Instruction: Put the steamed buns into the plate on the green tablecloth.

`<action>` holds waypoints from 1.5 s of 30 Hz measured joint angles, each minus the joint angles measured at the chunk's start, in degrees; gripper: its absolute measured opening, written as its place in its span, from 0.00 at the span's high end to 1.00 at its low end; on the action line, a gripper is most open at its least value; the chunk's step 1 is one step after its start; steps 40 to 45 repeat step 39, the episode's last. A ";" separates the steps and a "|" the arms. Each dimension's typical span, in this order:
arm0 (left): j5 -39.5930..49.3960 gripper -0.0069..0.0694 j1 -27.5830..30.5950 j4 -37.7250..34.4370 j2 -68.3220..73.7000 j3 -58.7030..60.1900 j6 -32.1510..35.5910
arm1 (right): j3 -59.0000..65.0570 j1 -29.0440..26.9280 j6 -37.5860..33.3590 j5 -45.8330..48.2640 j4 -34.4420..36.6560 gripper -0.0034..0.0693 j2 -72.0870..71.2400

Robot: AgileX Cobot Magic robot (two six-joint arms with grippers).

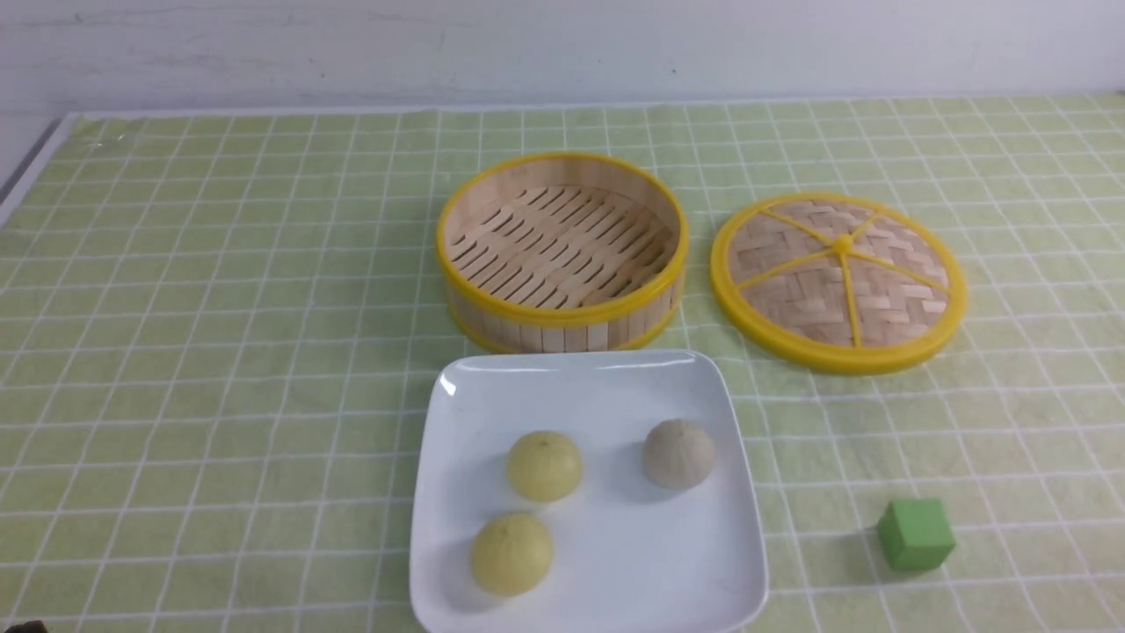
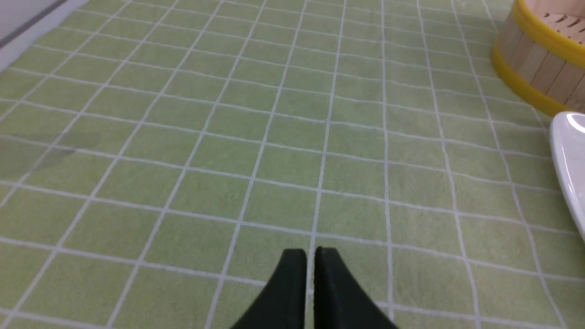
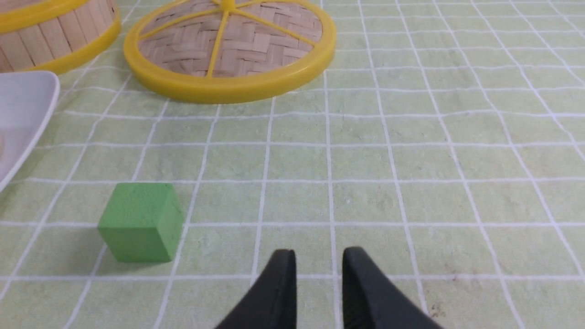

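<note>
Three steamed buns lie in the white square plate (image 1: pixel 633 554) on the green tablecloth (image 1: pixel 220 352): two pale yellow ones (image 1: pixel 545 466) (image 1: pixel 511 554) and a greyish-beige one (image 1: pixel 678 454). Neither gripper shows in the front view. In the left wrist view my left gripper (image 2: pixel 310 251) hangs over bare cloth with its jaws together and empty; the plate's edge (image 2: pixel 569 155) is off to one side. In the right wrist view my right gripper (image 3: pixel 318 253) hangs over bare cloth with a narrow gap between its jaws and nothing in it; a corner of the plate (image 3: pixel 23 105) shows.
The empty round bamboo steamer (image 1: pixel 562 316) stands just behind the plate, and its woven lid (image 1: pixel 839 280) lies to its right. A green cube (image 1: pixel 916 534) sits right of the plate, near my right gripper (image 3: pixel 139 221). The cloth ends at the back wall and at the left edge.
</note>
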 joint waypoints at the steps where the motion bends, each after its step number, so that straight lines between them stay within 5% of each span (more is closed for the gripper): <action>1: 0.00 0.84 0.00 -0.06 0.00 0.00 0.00 | 0.00 0.00 0.00 0.00 0.00 0.70 0.00; 45: 0.00 0.82 0.00 -0.08 0.00 0.00 0.22 | 0.00 0.00 0.00 0.00 0.00 0.63 0.00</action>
